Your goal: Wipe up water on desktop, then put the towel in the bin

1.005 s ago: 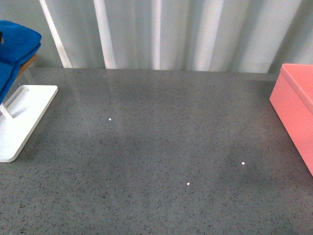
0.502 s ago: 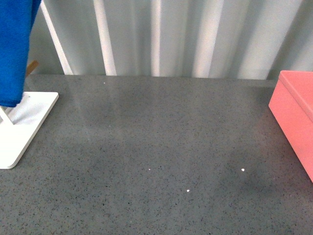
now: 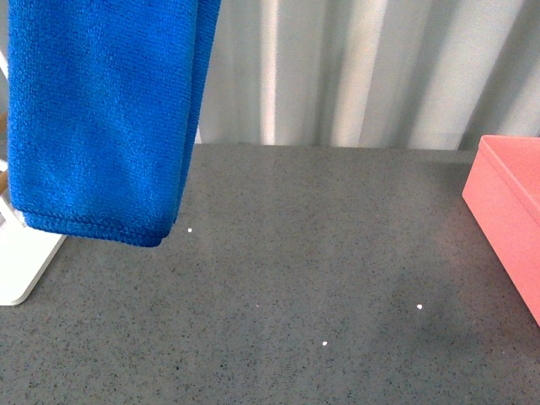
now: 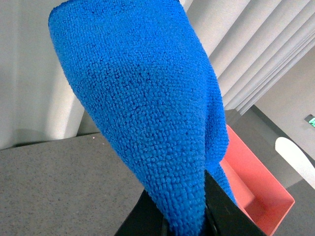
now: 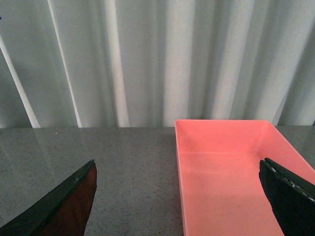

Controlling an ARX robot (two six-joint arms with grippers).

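The blue towel hangs folded double at the left of the front view, its lower edge above the dark grey speckled desktop. My left gripper is shut on the towel, black jaws pinching its fold; the gripper itself is out of the front view. The pink bin stands at the right edge of the desktop; it also shows empty in the right wrist view and in the left wrist view. My right gripper is open and empty, held above the desktop by the bin's near wall.
A white flat rack base lies at the left edge, partly behind the towel. A pleated grey-white curtain closes off the back. A few tiny bright specks dot the desktop.
The towel has come off the rack at the far left and swung up and rightwards, now hanging large in the front view. The view has tilted slightly.
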